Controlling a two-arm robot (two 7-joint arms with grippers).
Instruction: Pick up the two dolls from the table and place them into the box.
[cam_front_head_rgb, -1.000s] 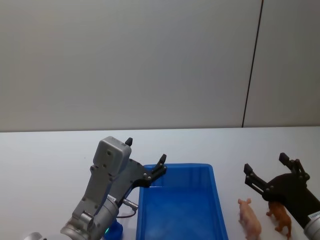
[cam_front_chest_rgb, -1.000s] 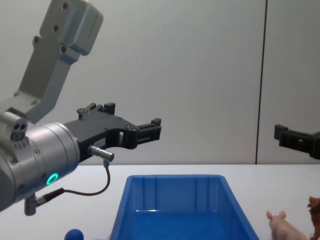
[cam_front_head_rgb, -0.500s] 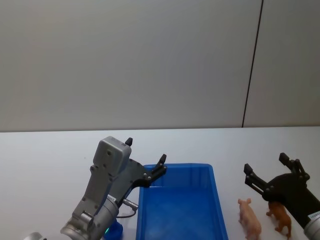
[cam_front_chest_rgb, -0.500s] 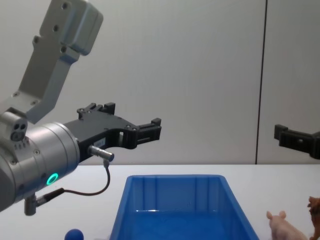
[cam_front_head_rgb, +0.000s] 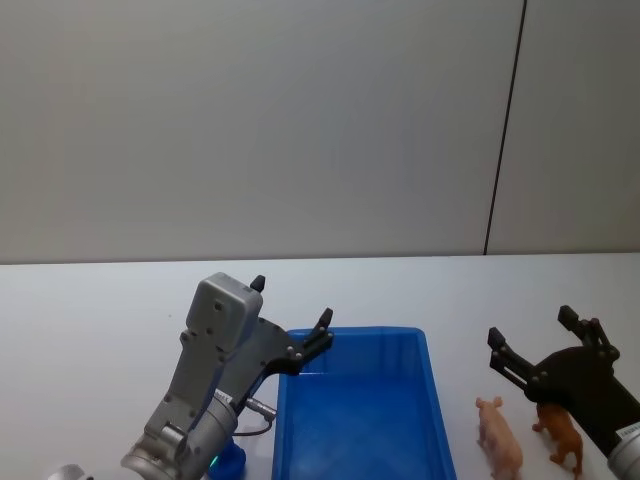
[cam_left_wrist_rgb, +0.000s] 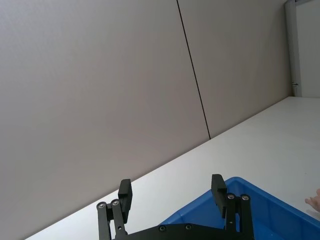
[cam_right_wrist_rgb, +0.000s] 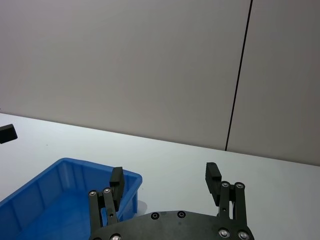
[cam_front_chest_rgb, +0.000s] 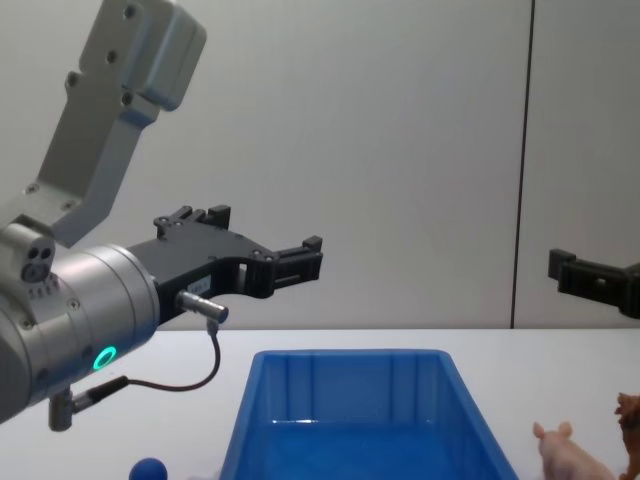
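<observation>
Brown doll (cam_front_head_rgb: 562, 440), partly behind right gripper (cam_front_head_rgb: 531, 325)

Plain grey wall panels (cam_front_head_rgb: 250, 120), dark vertical seam (cam_front_head_rgb: 505, 125) at right.

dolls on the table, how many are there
2. The pink doll stands on the table right of the box; the reddish-brown doll stands just right of it, below the open right gripper.

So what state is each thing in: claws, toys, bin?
Box: upright, no doll inside.
Left gripper: open, empty, raised at its left rear corner.
Right gripper: open, empty, raised right of the box.
Pink doll: standing on the table, untouched.
Brown doll: standing beside it, untouched.
Ball: resting left of the box.
</observation>
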